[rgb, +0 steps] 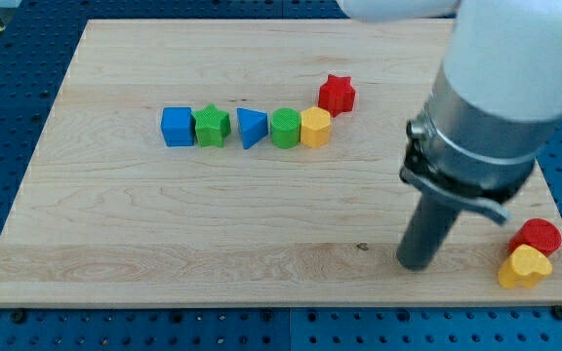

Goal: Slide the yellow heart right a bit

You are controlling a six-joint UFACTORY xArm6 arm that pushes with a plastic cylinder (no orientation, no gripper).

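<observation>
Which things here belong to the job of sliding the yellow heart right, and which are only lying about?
For the job: yellow heart, my tip to its left.

Lying about: red cylinder, red star, yellow hexagon, green cylinder, blue triangle, green star, blue cube.

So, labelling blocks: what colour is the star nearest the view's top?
Red; the star shows clearly in the camera view.

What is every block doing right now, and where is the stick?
blue cube: flat, left end of row, touching green star.
green star: flat, in row.
blue triangle: flat, in row.
green round block: touching yellow hexagon.
yellow hexagon: right end of row.
red star: just above-right of hexagon.
red round block: near right edge.
yellow heart: touching red round block, untouched.
my tip: left of yellow heart, apart.
</observation>
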